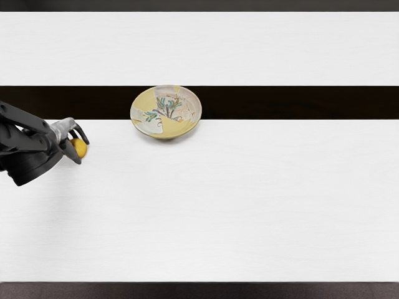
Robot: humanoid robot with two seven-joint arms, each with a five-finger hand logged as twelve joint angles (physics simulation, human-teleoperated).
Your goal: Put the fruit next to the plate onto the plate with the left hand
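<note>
My left hand (67, 138) comes in from the left edge and sits low over the white table (249, 199), near its far left part. Its dark fingers (82, 133) are curled narrowly around the fruit (79, 147), one above it and one below, so I hold the fruit between them. Only a small yellow-orange patch of the fruit shows between the fingers. That patch looks rounded, but too much of it is covered for me to tell which way its long axis runs or where its ends point. I also cannot tell whether the fruit rests on the table or is lifted just off it.

The plate (142, 103) lies to the right of my hand and a little farther back, at the far edge of the table, well apart from the fruit. It is round and shallow, sits flat, and has a yellow rim with pale patches and a green sprig painted inside. Its far side overlaps the dark band (299, 103) that runs across behind the table.

By count there is one fruit, one plate, and one hand in view. Nothing lies on the plate.
</note>
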